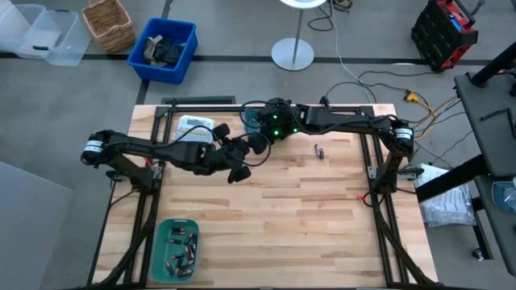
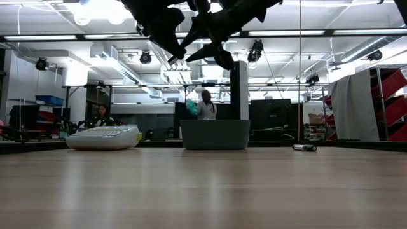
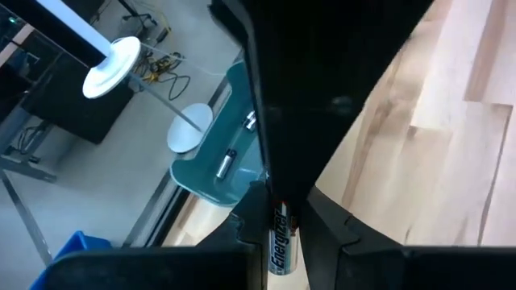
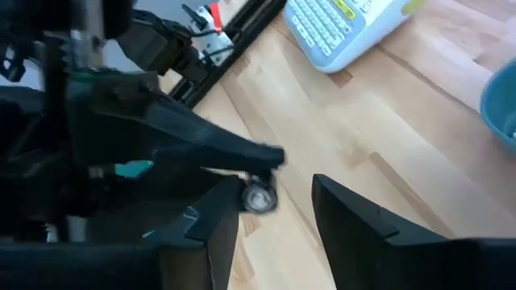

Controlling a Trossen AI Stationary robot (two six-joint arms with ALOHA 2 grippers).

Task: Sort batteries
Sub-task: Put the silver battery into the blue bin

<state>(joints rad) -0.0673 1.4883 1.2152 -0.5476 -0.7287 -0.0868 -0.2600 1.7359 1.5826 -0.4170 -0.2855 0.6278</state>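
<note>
L gripper (image 3: pixel 278 234) pinches 1 battery (image 3: pixel 280 242) betw. jaws; R gripper (image 4: pixel 274 213) spread, just beside it; 1 loose battery (image 1: pixel 319 151).

both arms meet mid-table, left tool (image 1: pixel 242 161) clamped, right tool (image 1: pixel 256 133) spread.

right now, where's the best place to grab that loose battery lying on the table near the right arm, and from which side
Grip the loose battery across the middle of its barrel, coming straight down from above. It lies flat on its side on the table with bare wood all round, so fingers can probably close on either long side; its rounded ends offer little to hold. The right tool hovers nearest.
</note>
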